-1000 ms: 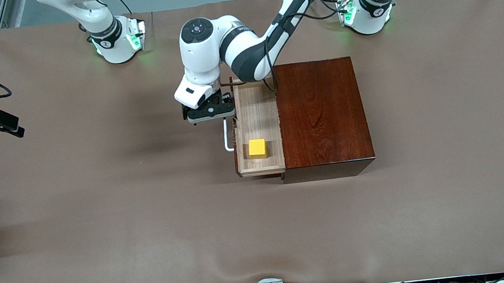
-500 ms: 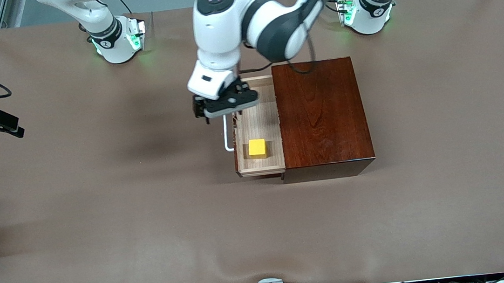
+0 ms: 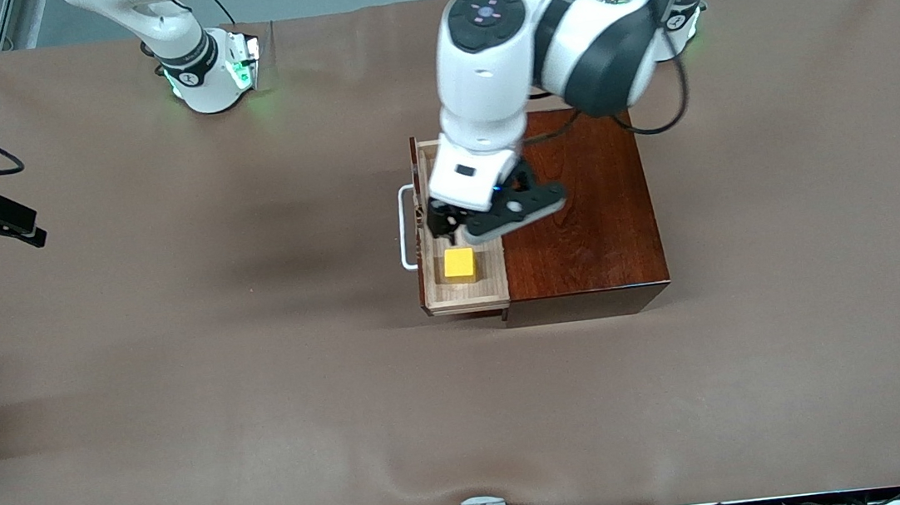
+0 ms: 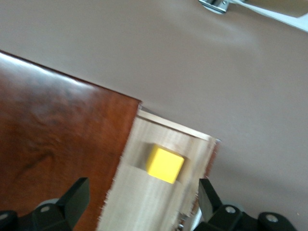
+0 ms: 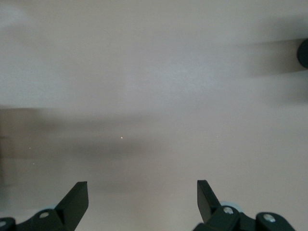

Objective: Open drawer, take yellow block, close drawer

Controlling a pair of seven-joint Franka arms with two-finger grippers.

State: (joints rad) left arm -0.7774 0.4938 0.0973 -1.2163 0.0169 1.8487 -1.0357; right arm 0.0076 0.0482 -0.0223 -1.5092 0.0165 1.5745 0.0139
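- Left gripper [image 3: 489, 227], fingers [image 4: 77, 195] spread wide and empty, hangs over the open drawer [image 3: 466, 288], at its edge against the wooden box [image 3: 578, 197].
- Holds nothing; bare light wood shows between the fingertips.
- Yellow block [image 3: 459, 264] sits on the drawer floor, below the gripper, toward the end nearer the front camera, clear of the walls.
- White handle [image 3: 406, 228] stands free.
- Right gripper [image 5: 139, 204], spread apart, waits over bare table [image 3: 179, 381].

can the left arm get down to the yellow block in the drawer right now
Probably yes. The drawer is pulled out, the yellow block lies uncovered in it, and the left gripper hangs open over the drawer with nothing between them.
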